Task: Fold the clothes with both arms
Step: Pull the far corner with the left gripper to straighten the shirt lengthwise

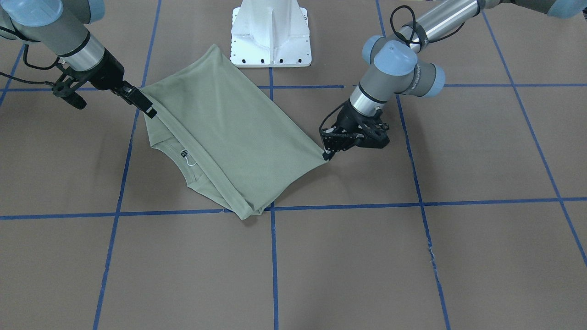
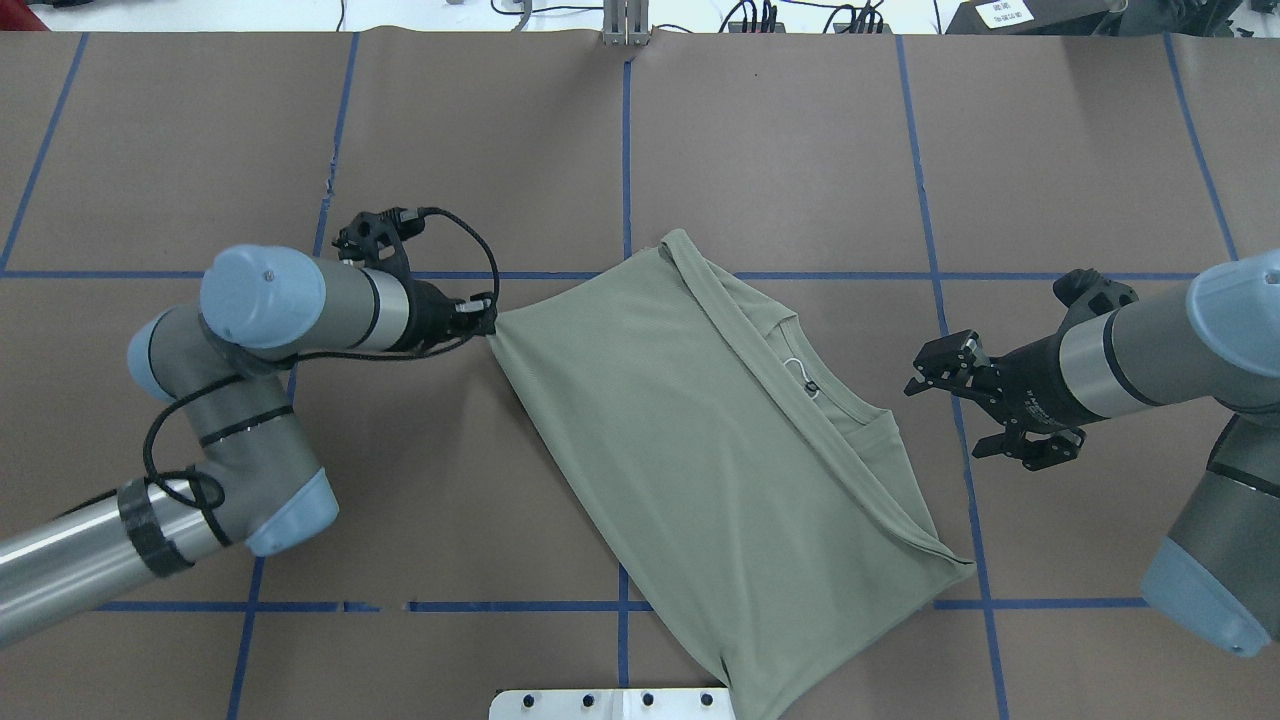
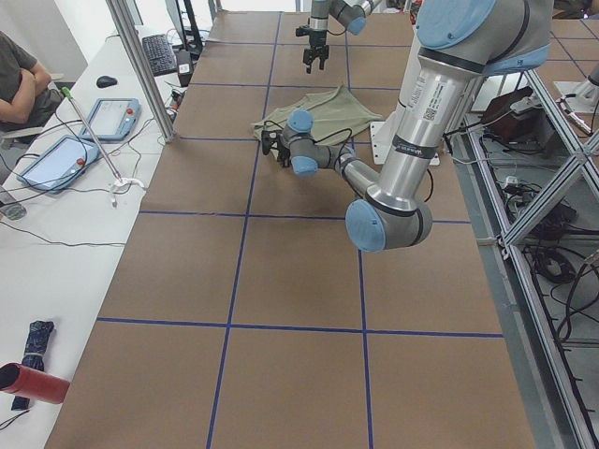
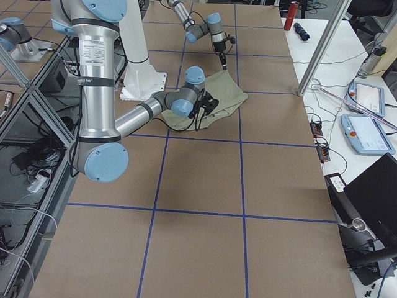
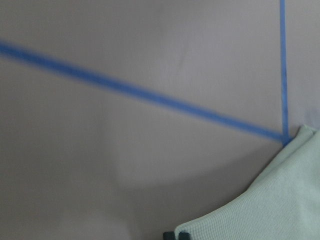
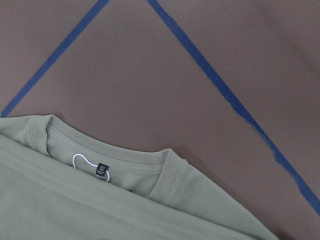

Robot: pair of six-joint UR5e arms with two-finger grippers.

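Left pincer [image 2: 487,325] clamped on a corner of the green shirt [image 2: 700,450]; right pincer [image 2: 945,410] spread open, just beside the collar side. Shirt lies folded mid table [image 2: 800,150], toward the robot-side edge.

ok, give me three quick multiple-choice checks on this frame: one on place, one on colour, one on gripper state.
1. The left gripper is at: A) a corner of the shirt B) its collar C) bare table.
2. The tape lines are: A) red B) blue C) yellow.
3. The right gripper is: A) shut on the shirt B) open, holding nothing C) shut on the neck label.

Answers: 1 A, the overhead view shows it pinching a shirt corner. 2 B, every view shows blue lines. 3 B, overhead it is spread open, apart from the shirt.
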